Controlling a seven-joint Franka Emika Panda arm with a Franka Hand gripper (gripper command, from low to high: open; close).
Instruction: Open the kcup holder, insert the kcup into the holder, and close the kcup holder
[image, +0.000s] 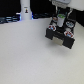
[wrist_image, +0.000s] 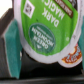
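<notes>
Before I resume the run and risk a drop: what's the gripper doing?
Gripper: closed on the kcup, hanging over the kcup holder.

Remote inspection, surroundings only. I note a pale, plain table filling most of the exterior view, its surface smooth and unmarked where I can see it. At the far edge, toward the exterior view's left, a white upright object stands on the table; it is too blurred to identify. Just beside it, I see a small blue glint. A dark band runs behind the table's far edge. In the wrist view I record a second pod with an orange-and-white top, partly hidden behind the held kcup.
</notes>
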